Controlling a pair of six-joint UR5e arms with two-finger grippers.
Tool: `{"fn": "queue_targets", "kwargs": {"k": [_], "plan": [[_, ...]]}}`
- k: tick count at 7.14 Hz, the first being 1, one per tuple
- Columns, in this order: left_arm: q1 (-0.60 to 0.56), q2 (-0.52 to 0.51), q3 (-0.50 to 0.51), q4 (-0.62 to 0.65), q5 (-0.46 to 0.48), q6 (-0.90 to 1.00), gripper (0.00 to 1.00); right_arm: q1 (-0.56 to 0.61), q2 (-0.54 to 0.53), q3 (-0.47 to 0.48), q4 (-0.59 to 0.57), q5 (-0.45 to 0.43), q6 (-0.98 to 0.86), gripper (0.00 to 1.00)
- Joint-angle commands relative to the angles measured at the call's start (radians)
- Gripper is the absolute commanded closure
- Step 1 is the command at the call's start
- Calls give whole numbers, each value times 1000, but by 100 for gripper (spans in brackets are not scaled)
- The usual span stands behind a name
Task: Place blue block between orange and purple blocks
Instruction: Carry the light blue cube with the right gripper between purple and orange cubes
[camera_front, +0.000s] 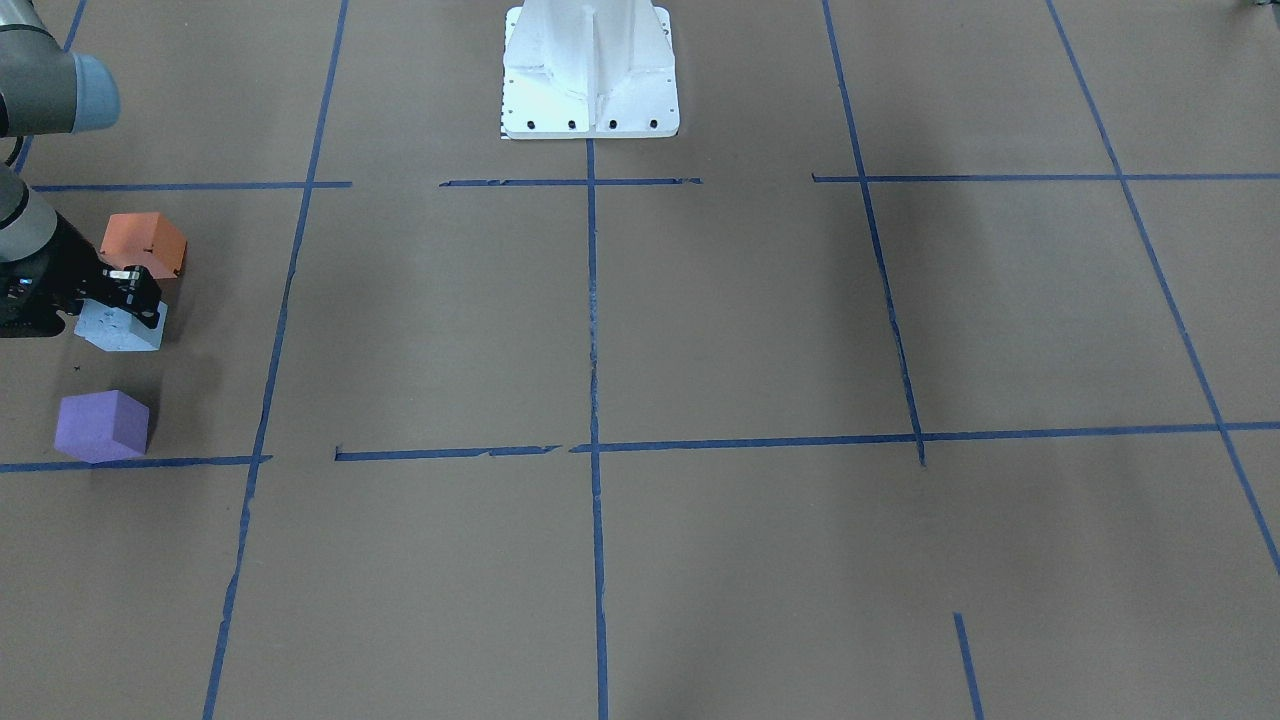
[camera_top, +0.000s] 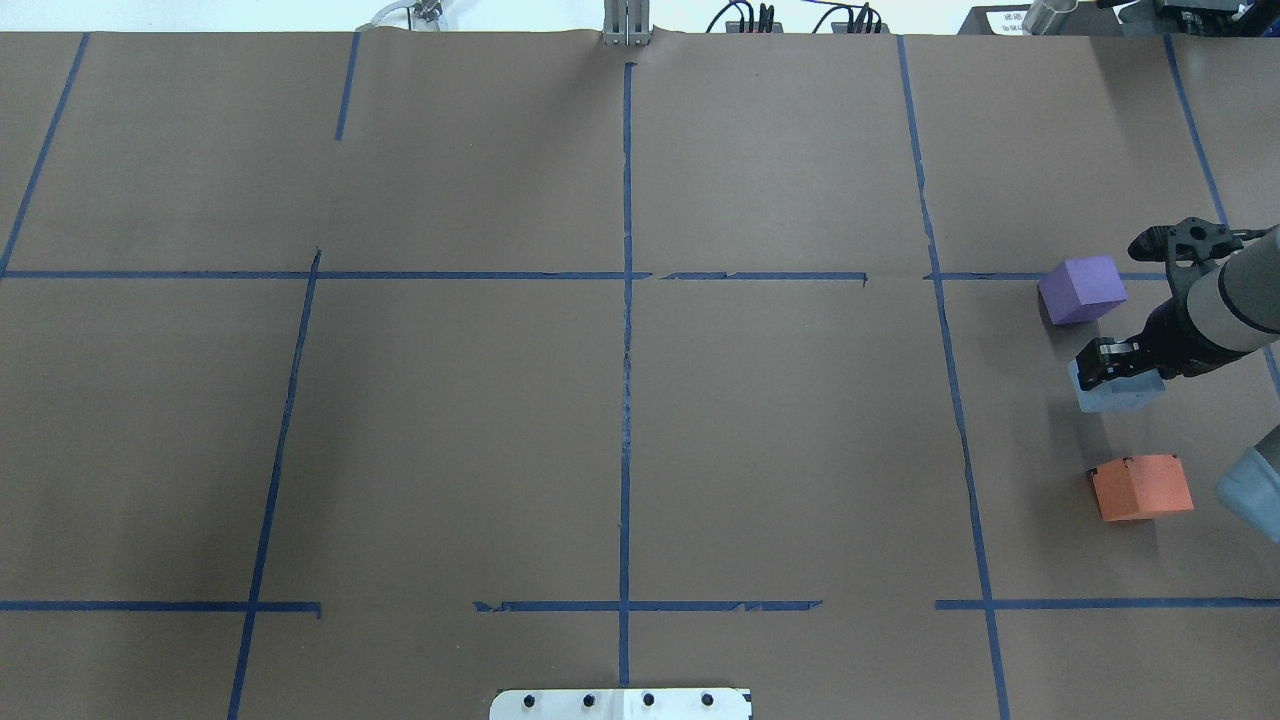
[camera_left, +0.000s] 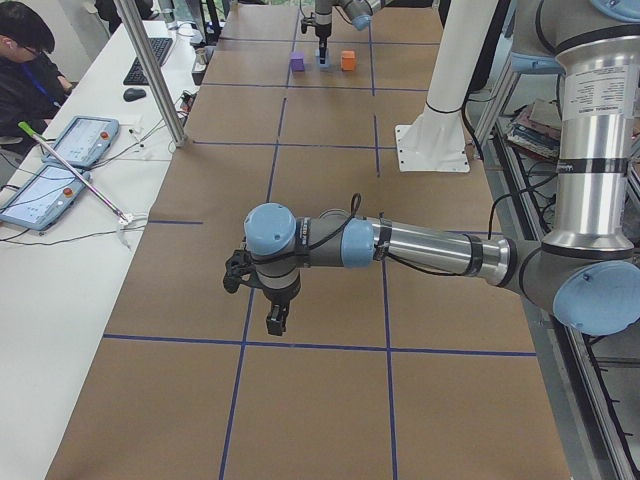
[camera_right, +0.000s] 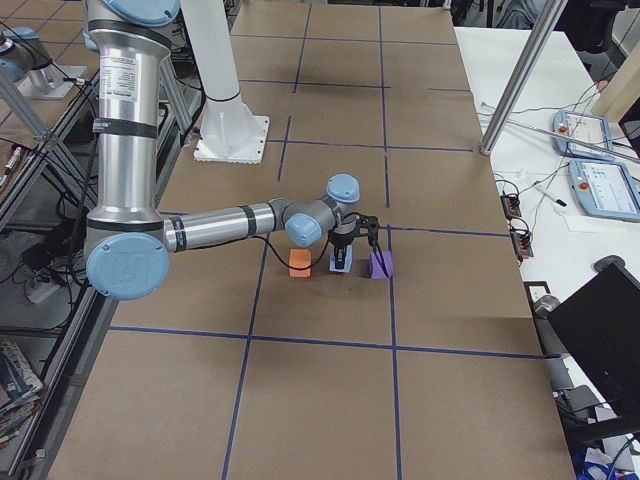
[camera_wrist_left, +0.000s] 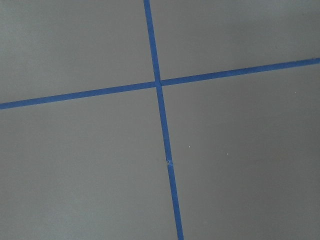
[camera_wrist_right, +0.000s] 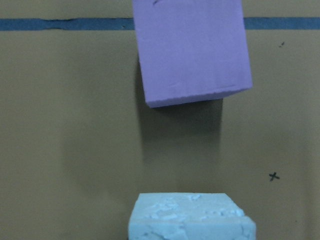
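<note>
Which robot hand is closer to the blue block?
Right. The right gripper is directly over the blue block. The left gripper hangs far off, at the opposite end of the table.

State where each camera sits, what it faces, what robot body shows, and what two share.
Front-facing: across the table, looking down at the robot's base; right arm at left.
Overhead: above the table, facing down; right arm at right.
Exterior left: table end; left arm near.
Exterior right: opposite end; right arm near.
Left wrist: tape lines only.
Right wrist: blue block, purple block; no body.
Shared: front-facing and overhead both show the orange block.
</note>
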Motion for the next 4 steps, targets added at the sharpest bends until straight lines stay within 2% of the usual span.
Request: {"fn": "queue_targets", "kwargs": {"k": [1, 2, 4], "plan": [[0, 0, 0, 0, 0, 0, 0, 2, 1, -5, 12, 5, -7, 0], [0, 0, 0, 0, 0, 0, 0, 19, 4, 26, -5, 25, -10, 0], [0, 0, 0, 0, 0, 0, 0, 177, 0, 31, -60, 118, -190, 0]]}}
